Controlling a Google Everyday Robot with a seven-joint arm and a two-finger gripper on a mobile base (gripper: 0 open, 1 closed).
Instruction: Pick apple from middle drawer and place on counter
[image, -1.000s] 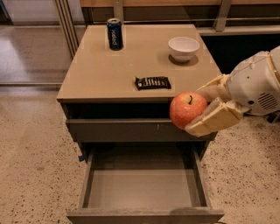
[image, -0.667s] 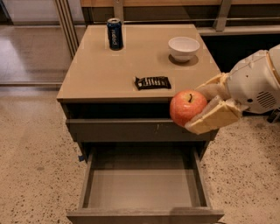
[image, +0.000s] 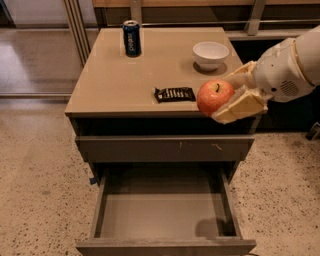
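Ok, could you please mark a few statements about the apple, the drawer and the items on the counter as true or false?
1. The gripper, at the counter's front right edge, has its jaws shut on the apple. True.
2. The open middle drawer holds a second apple. False: nothing shows inside it.
3. The white bowl stands at the counter's back right. True.
4. The blue can lies on its side. False: it stands upright at the back left.
5. The dark packet lies flat on the counter near its front edge. True.
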